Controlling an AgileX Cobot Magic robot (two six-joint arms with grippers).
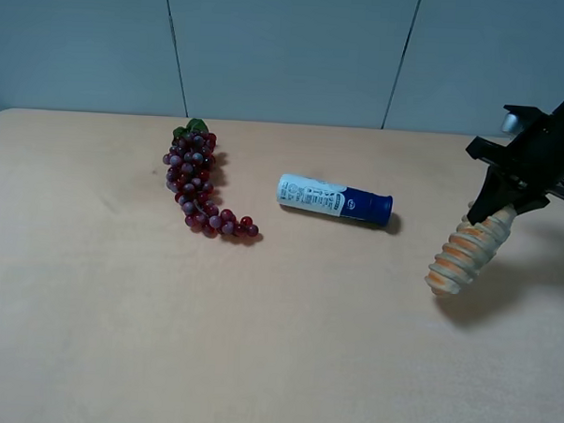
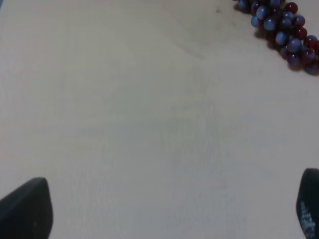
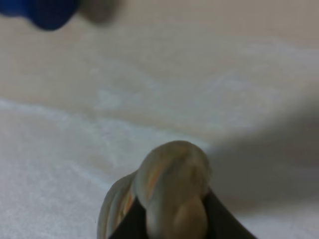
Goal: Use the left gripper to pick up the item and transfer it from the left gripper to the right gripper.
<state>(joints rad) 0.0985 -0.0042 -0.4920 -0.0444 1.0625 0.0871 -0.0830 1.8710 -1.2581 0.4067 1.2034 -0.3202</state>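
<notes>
Your right hand (image 1: 493, 214) clamps one ridged tan loaf (image 1: 466, 252); your left hand (image 2: 167, 211) stands spread wide; one knobbly grape bunch (image 1: 197, 184); one smooth tube (image 1: 334, 199).

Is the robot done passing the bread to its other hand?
No. The bread loaf hangs from the right gripper, shut on its upper end, above the table. The left gripper is open and empty, near the grapes. No handover is under way.

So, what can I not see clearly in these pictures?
Left pincer: absent from the exterior high view; the left wrist view's edge cuts off its fingertips.
Bread loaf: blurred in the right wrist view, hiding most of the right pincer.
Tube: label print too small in the exterior high view.
Grape bunch: cut by the left wrist view's edge.
</notes>
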